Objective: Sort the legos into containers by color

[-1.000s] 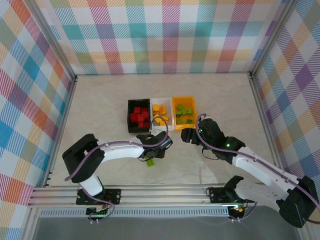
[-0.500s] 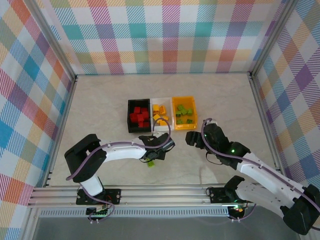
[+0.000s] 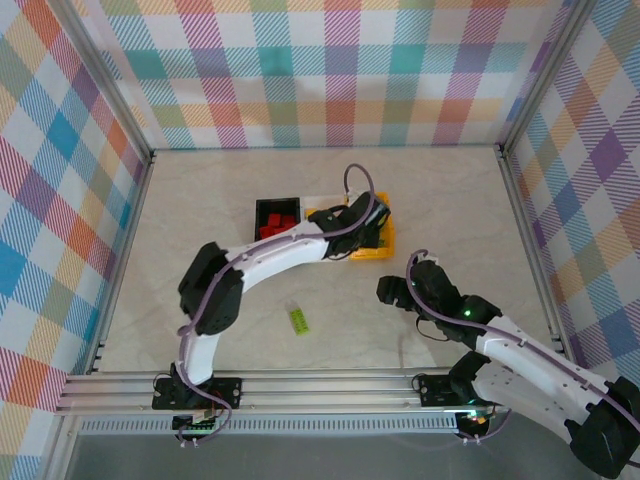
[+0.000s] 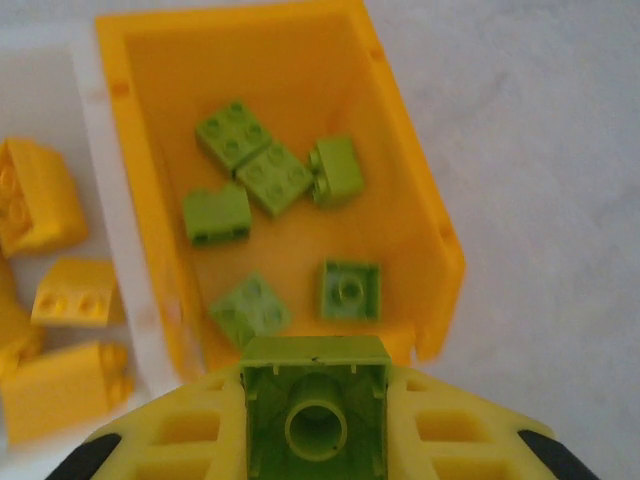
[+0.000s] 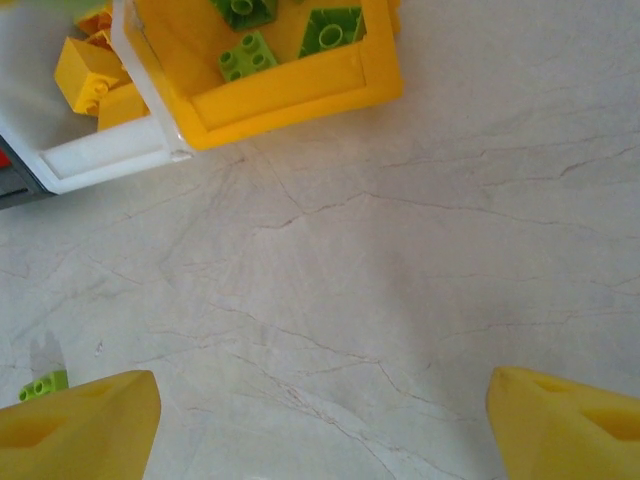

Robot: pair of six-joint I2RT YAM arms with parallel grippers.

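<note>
Left gripper (image 3: 365, 225) is reached out over the orange-yellow bin (image 4: 430, 215), jaws clamped on a lime green brick (image 4: 316, 415). In the left wrist view the brick sits hollow side toward the camera, above the bin's near wall.

Six green bricks (image 4: 275, 177) lie loose in that bin; three of them touch near the far end.

White bin (image 4: 125, 260) sits just beside it on the left, walls touching, with yellow bricks (image 4: 35, 195) inside. Black bin (image 3: 260, 215) is next along on the left of the white one and holds red bricks (image 3: 275, 220). The left arm crosses over the bins' near ends in the top view.

Right gripper (image 3: 392, 292) is over bare table (image 3: 200, 200), near the front right corner of the orange-yellow bin but not touching it. Its fingers (image 5: 80, 425) are spread wide with nothing between them.

One loose green brick (image 3: 297, 319) lies on the table in front of the bins, well apart from them and between the two arms. The right wrist view catches it at the lower left edge, just beside the finger there; contact can't be told.
</note>
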